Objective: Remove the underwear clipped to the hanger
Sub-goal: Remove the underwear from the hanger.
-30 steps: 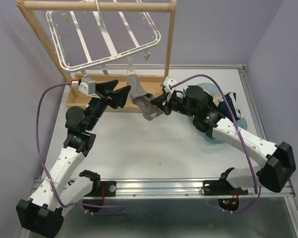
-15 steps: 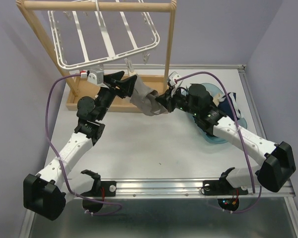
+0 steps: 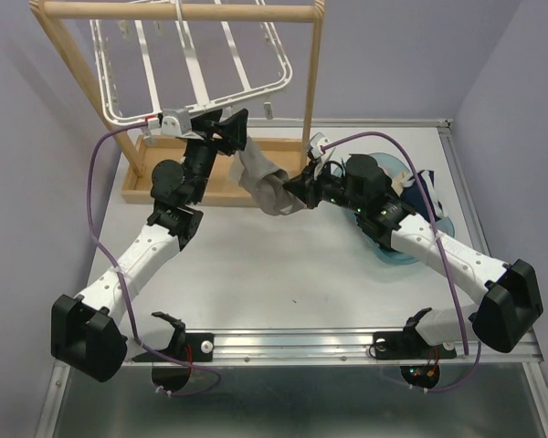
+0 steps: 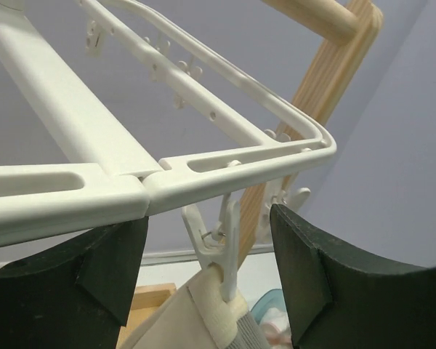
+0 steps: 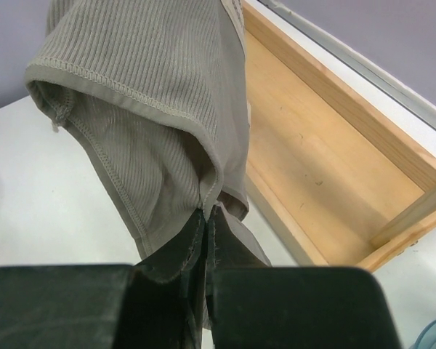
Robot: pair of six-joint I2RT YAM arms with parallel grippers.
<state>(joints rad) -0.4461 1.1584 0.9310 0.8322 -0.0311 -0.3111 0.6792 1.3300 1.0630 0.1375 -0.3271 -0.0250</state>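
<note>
Underwear (image 5: 152, 109), grey ribbed, in a clip (image 4: 221, 251) under the white hanger (image 4: 232, 171).

The left tool (image 3: 233, 133) has risen to straddle the clip (image 4: 222, 247) holding the underwear (image 3: 261, 182).

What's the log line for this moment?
left jaws: open, flanking clip | right jaws: shut on underwear | underwear: clipped to hanger
</note>
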